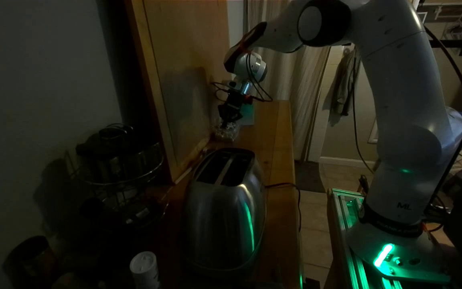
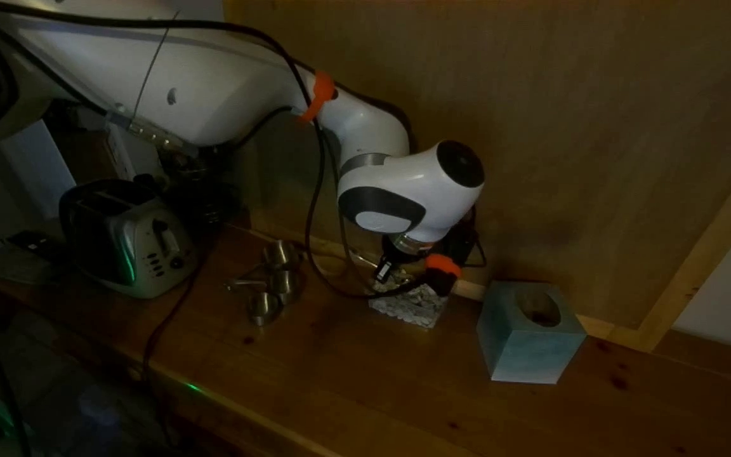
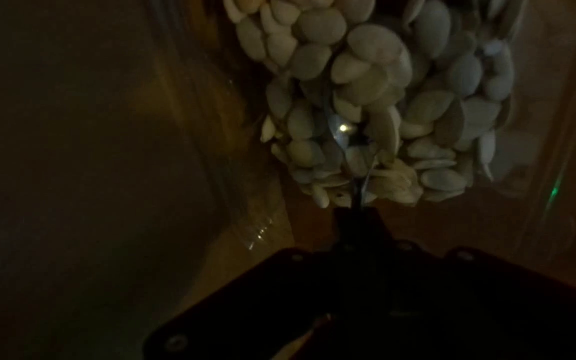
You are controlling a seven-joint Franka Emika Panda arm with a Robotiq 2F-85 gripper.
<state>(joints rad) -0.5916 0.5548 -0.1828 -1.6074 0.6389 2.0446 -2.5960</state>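
Brown wooden counter (image 2: pixel 353 387) is spanning the lower part of an exterior view; dim light is blurring its surface, so depth is easy to misjudge. White robot arm (image 2: pixel 226 89) is hanging over it from upper left, its black cable (image 2: pixel 346 294) drooping to mid-frame, where a sideways swing could hook something. Silver two-slot toaster (image 2: pixel 150 254) is standing at left. Pale blue-green cubic box (image 2: pixel 524 355) is standing right of centre; a rightward sweep could tip it. Black two-finger gripper (image 3: pixel 360 215), bottom centre of the wrist view, is pinching what looks like a fold of the clear plastic bag (image 2: pixel 410 311), which is lying just right of centre in an exterior view. Shiny metal measuring cups (image 2: pixel 283 285) are lying left of the bag; a dragging cable could scatter them. Pale oval seed-like pieces (image 3: pixel 374 45) are filling the bag; their weight on thin film could make the fold slip or tear, spilling them.
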